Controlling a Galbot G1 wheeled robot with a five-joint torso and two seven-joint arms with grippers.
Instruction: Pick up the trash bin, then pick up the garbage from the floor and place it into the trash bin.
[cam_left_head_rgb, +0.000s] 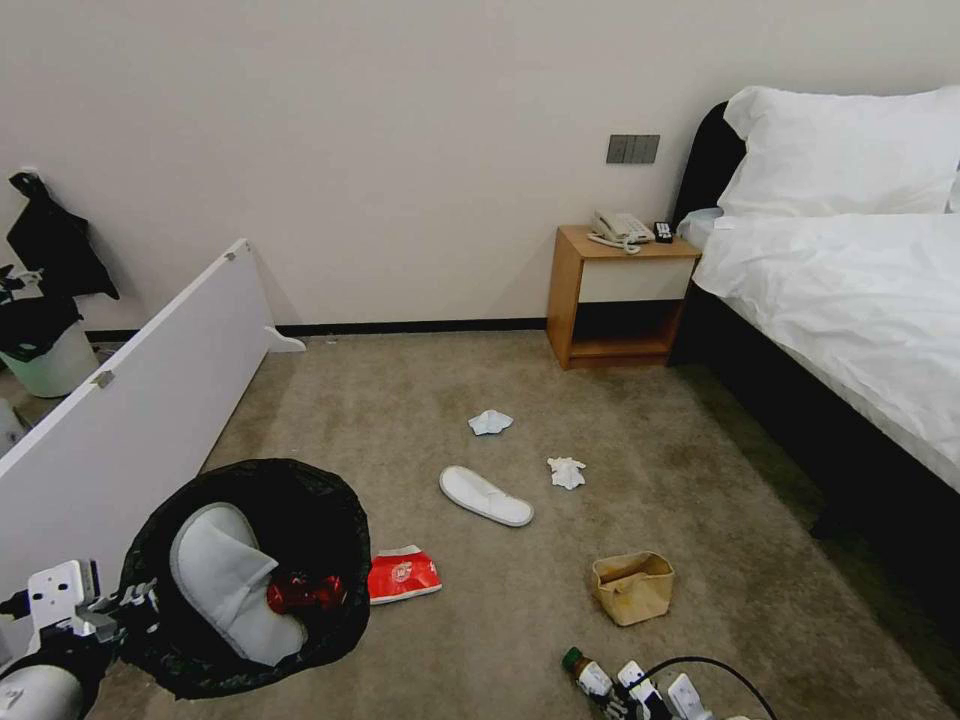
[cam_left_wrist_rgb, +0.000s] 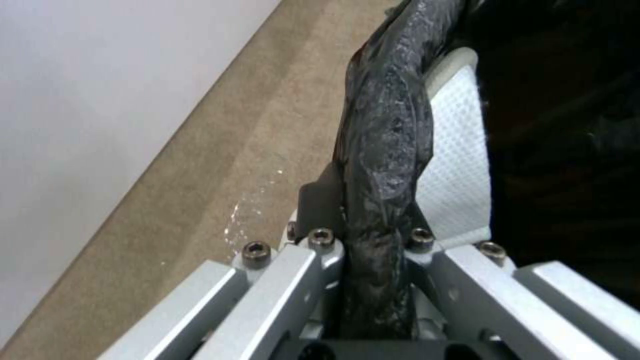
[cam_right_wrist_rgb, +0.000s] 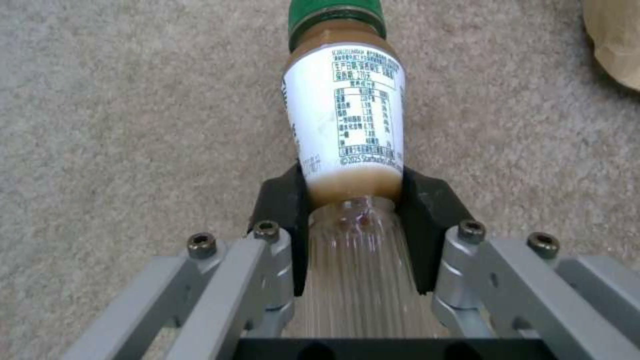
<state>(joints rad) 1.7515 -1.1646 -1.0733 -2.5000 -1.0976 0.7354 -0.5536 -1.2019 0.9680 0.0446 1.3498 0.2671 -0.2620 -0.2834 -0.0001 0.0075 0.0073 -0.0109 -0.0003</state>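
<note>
A: While my left pincer grips the trash bin by its bag-wrapped rim, lower left of the head frame, the mouth faces up and toward me, presumably so drops go straight in.

B: Contents?

A: 1 white slipper and 1 crushed red can. From the left wrist, the black liner runs between my fingers, slipper just behind it.

B: Right side?

A: My right pincer is closed on the bottle, pads either side of the clear ribbed base, green cap pointing away. Bottom centre of the head frame.

B: Off the floor yet?

A: Cannot tell; carpet sits close beneath it.

B: What remains?

A: Red snack packet just beside the bin; second slipper mid-frame; 2 tissues, 1 bluish and 1 white; brown paper bag near the bottle.

B: Progress?

A: My guess, under half: 2 items binned, 1 gripped, 5 loose.
</note>
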